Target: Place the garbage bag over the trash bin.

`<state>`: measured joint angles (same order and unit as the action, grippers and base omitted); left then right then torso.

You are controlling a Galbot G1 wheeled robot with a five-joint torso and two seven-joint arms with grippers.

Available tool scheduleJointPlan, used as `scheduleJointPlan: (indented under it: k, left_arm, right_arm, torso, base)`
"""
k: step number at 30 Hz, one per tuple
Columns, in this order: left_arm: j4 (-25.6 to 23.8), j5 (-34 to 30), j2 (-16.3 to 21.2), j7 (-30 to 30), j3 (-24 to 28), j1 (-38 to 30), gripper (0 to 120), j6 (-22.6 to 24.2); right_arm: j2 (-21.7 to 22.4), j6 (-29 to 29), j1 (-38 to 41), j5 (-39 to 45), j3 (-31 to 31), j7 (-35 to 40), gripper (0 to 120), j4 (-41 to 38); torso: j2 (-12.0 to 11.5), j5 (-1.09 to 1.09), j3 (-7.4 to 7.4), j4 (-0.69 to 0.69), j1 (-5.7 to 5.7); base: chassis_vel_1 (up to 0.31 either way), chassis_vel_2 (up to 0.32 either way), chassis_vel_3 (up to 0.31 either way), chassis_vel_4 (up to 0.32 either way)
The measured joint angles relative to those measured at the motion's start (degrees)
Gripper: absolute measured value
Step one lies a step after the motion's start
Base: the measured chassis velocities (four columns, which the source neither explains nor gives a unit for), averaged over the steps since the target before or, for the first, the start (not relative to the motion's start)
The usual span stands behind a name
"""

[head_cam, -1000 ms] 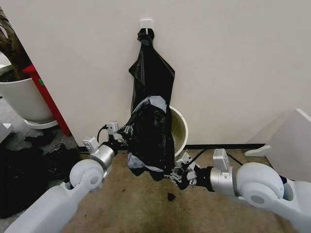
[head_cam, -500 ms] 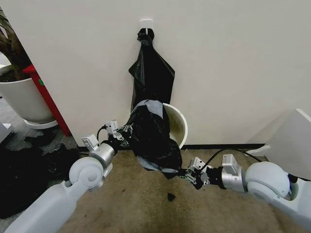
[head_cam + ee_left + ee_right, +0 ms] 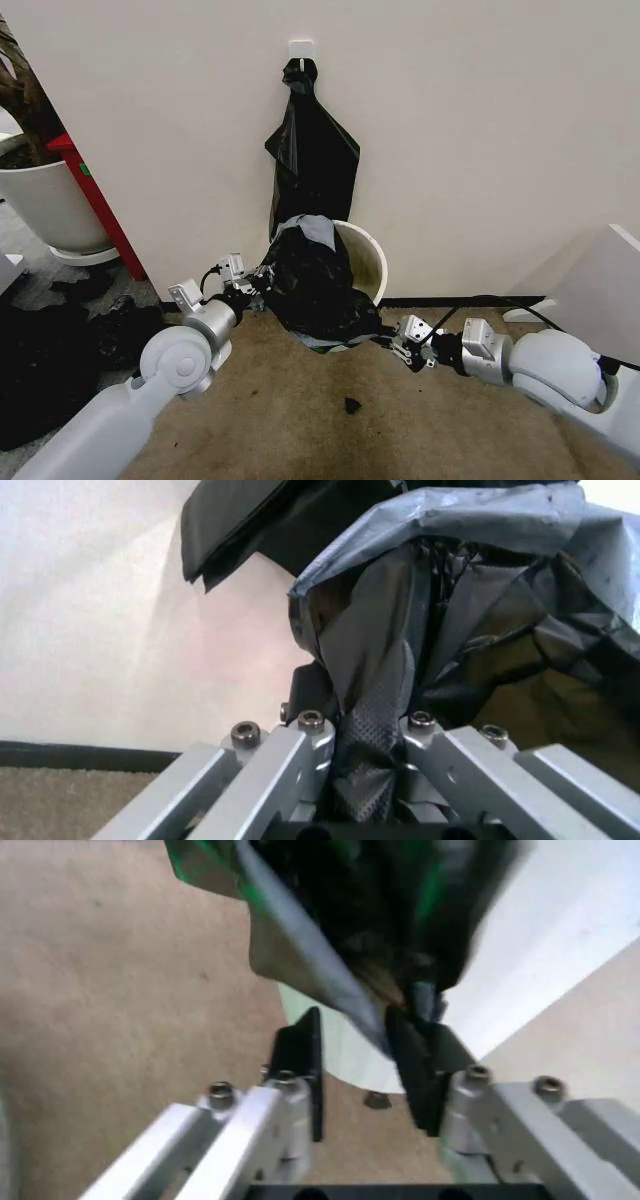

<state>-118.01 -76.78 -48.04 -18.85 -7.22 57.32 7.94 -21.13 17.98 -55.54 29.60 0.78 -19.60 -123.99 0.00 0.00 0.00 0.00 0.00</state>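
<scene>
Two grippers stretch the glossy, wrinkled black plastic garbage bag (image 3: 318,282) across the small round white plastic trash bin (image 3: 370,262): left gripper (image 3: 256,284) clamped on its left edge, right gripper (image 3: 397,338) with fingers apart at its lower right hem.

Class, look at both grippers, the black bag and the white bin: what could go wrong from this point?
1. The left gripper pinches only a thin twisted fold of the garbage bag; it might slip free.
2. The right gripper has its fingers apart beside the bag's lower edge, so that side may sag.
3. The trash bin looks light; a tug could tip it.
</scene>
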Motion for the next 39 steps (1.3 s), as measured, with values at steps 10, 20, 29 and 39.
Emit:
scheduleJointPlan:
  k: [10, 20, 29, 39]
  left_arm:
    - [2.0, -1.6, -0.4, 0.4, -0.3, -0.5, 5, 0.0]
    - [4.7, 0.3, -0.5, 3.4, 0.1, -0.7, 5, -0.7]
    - [6.7, -0.7, -0.6, 4.0, -0.2, -1.0, 5, -1.0]
    - [6.3, -2.6, -0.6, 4.3, -0.6, -1.2, 5, -1.1]
  right_arm:
    - [0.4, -5.8, -0.4, -0.1, -0.2, 0.1, 64, 1.7]
    - [1.3, -12.3, -0.3, 8.0, -1.2, -9.9, 98, 2.2]
    - [1.7, -8.4, -3.8, 20.2, -4.8, 3.8, 100, -1.2]
    - [-0.7, -2.2, -4.7, 35.5, -5.8, 25.5, 100, -5.9]
  torso:
    - [0.0, 0.0, 0.0, 0.0, 0.0]
    - [0.0, 0.0, 0.0, 0.01, 0.0]
    - [0.0, -0.01, 0.0, 0.01, 0.0]
    - [0.0, 0.0, 0.0, 0.0, 0.0]
  base:
    - [0.0, 0.0, 0.0, 0.0]
    - [0.0, 0.0, 0.0, 0.0]
    - [0.0, 0.0, 0.0, 0.0]
    - [0.0, 0.0, 0.0, 0.0]
